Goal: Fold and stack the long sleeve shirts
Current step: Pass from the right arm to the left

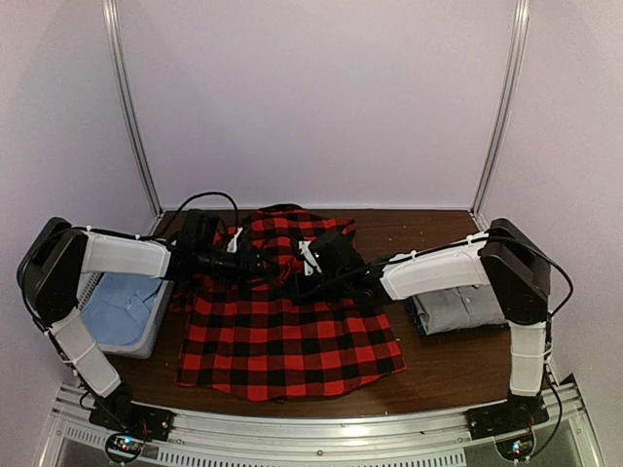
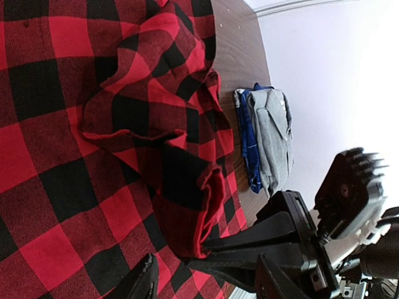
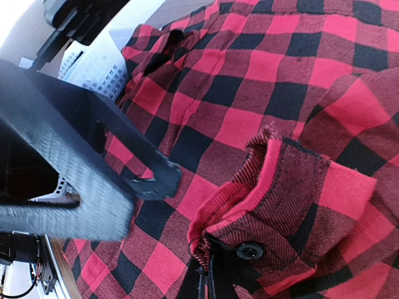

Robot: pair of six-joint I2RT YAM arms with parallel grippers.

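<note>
The red-and-black flannel shirt (image 1: 292, 336) lies spread out in the middle of the table. It also fills the left wrist view (image 2: 68, 162) and the right wrist view (image 3: 262, 81). My right gripper (image 1: 304, 276) is shut on a bunched sleeve cuff (image 3: 280, 205) with a black button and holds it just above the shirt. My left gripper (image 1: 261, 265) is open, and its fingers (image 2: 142, 281) are short of the right gripper's closed tips beside the pinched cuff (image 2: 209, 205). The grey shirt (image 1: 458, 306) lies folded at the right, also seen in the left wrist view (image 2: 274, 134).
A white basket (image 1: 136, 342) at the left holds a light blue shirt (image 1: 122, 304). A blue checked garment (image 2: 248, 143) lies under the grey shirt. The two arms meet over the upper part of the flannel. Walls and metal posts close in the table at the back.
</note>
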